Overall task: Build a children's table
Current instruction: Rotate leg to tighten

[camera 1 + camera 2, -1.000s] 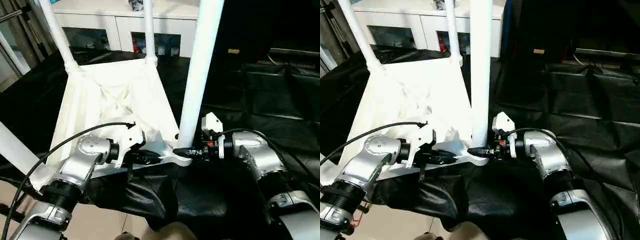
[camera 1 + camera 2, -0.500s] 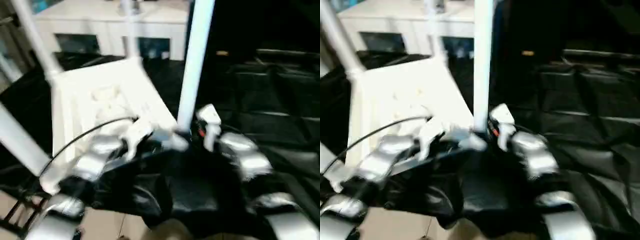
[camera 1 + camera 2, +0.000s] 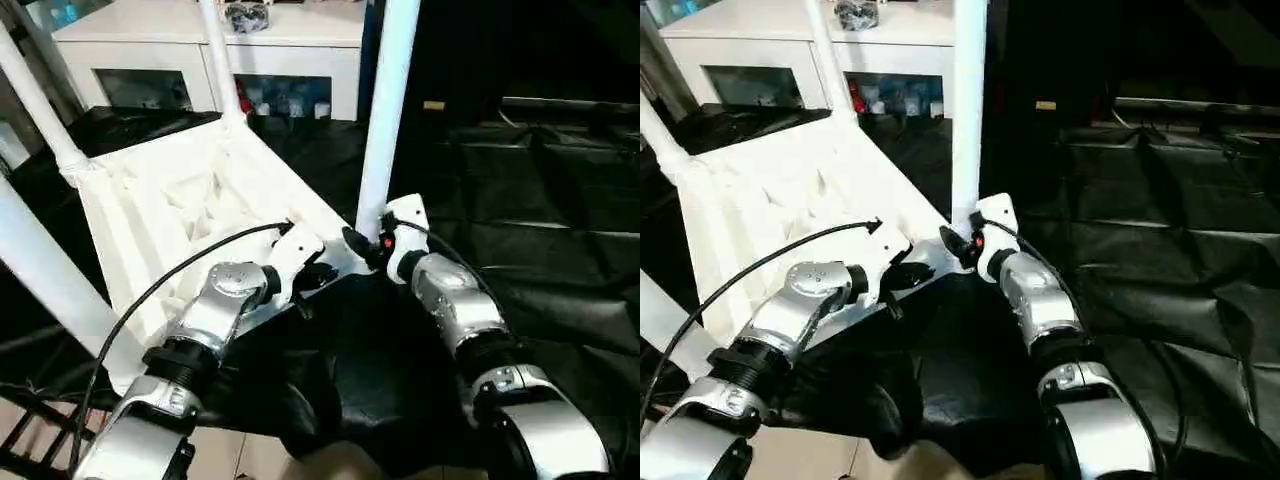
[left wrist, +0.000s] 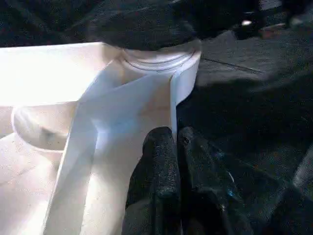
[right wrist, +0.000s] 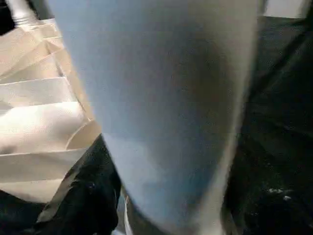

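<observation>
Black cloth (image 3: 540,200) draped over the whole work surface, creased. White cabinet (image 3: 290,45) with glass doors along the back, small clutter behind the glass. Pale floor (image 3: 235,455) at the near edge.

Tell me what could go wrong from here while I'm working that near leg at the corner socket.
1. The left gripper pinches only the thin rim of the tabletop, which sits tilted; it could slip.
2. The right gripper sits at the base of the near leg; pushing sideways might lever it in its corner socket.
</observation>
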Controlling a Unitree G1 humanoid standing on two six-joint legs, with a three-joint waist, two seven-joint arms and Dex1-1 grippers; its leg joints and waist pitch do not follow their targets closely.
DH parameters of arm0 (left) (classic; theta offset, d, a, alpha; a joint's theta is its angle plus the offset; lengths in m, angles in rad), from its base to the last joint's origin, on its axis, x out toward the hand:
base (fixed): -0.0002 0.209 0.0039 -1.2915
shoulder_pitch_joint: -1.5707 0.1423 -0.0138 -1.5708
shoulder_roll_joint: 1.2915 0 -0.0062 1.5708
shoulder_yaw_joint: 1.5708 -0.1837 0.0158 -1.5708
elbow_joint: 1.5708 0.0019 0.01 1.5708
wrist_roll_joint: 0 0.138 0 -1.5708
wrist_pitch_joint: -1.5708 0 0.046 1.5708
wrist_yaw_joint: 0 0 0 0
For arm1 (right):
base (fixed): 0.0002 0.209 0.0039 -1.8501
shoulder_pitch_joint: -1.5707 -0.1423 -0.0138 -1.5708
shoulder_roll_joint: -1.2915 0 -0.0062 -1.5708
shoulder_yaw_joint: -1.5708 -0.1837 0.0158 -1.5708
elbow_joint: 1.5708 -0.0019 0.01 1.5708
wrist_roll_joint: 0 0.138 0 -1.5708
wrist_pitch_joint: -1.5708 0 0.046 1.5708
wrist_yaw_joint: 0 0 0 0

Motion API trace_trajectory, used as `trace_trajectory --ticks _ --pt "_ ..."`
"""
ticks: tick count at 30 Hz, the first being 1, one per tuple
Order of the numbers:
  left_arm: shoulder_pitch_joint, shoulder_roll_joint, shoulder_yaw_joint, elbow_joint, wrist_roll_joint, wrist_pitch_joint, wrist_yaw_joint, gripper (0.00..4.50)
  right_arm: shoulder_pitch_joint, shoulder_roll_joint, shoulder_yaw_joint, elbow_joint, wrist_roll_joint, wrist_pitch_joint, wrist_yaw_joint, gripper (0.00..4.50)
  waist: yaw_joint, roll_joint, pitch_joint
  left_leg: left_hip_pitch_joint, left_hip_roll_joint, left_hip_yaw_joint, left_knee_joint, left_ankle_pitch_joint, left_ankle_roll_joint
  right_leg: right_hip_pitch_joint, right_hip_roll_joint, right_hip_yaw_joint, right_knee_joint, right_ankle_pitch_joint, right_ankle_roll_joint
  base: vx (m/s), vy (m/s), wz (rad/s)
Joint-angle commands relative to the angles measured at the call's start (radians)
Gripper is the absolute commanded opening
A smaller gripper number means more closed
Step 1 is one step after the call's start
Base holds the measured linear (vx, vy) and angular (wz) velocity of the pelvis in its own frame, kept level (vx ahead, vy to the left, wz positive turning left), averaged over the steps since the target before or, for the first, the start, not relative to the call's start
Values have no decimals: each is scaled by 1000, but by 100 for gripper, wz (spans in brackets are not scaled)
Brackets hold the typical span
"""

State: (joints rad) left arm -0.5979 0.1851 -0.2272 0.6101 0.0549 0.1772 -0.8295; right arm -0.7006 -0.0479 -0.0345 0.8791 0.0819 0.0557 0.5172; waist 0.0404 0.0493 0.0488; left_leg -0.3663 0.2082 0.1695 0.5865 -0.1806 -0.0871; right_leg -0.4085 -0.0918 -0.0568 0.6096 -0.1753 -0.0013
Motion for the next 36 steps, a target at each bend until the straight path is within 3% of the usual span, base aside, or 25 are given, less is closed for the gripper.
trace_trajectory --ticks 1,3,5,10,15,24,25,36 --pt "-3 -21 -30 -66 -51 -60 -72 0 2 21 44 38 6 20 77 338 7 -3 -70 1 9 3 -68 -231 46 53 -39 29 -72 -170 -251 0 0 0" --pt "6 -4 -27 -78 -60 -66 -103 0 2 -2 50 23 13 20 149 338 12 -1 -74 -2 7 5 -61 -175 71 58 -37 28 -58 -52 -282 0 0 0" --pt "18 19 -25 -96 -75 -70 -146 0 15 -39 72 -12 20 26 268 338 16 0 -73 -2 9 7 -60 -170 86 58 -35 25 -57 -31 -293 0 0 0" --pt "39 68 -19 -122 -92 -77 -221 0 57 -132 134 -92 29 26 496 338 33 -1 -71 0 14 9 -59 -196 96 57 -37 24 -58 -71 -294 0 0 0" --pt "70 129 -19 -157 -126 -76 -330 0 107 -213 172 -164 37 0 678 338 47 -3 -68 2 17 9 -62 -207 76 53 -39 27 -61 -126 -279 0 0 0" --pt "106 190 -29 -195 -144 -56 -429 0 136 -263 197 -221 57 8 786 338 50 -1 -70 1 16 8 -62 -200 75 54 -37 25 -58 -112 -282 0 0 0" --pt "107 192 -30 -197 -144 -54 -434 0 137 -264 197 -224 58 9 788 314 49 -1 -68 0 16 8 -63 -203 75 53 -37 25 -59 -116 -282 0 0 0" --pt "132 222 -41 -220 -145 -41 -467 0 160 -271 212 -268 67 28 829 244 50 -2 -69 2 16 7 -63 -201 66 53 -37 26 -60 -138 -275 0 0 0"
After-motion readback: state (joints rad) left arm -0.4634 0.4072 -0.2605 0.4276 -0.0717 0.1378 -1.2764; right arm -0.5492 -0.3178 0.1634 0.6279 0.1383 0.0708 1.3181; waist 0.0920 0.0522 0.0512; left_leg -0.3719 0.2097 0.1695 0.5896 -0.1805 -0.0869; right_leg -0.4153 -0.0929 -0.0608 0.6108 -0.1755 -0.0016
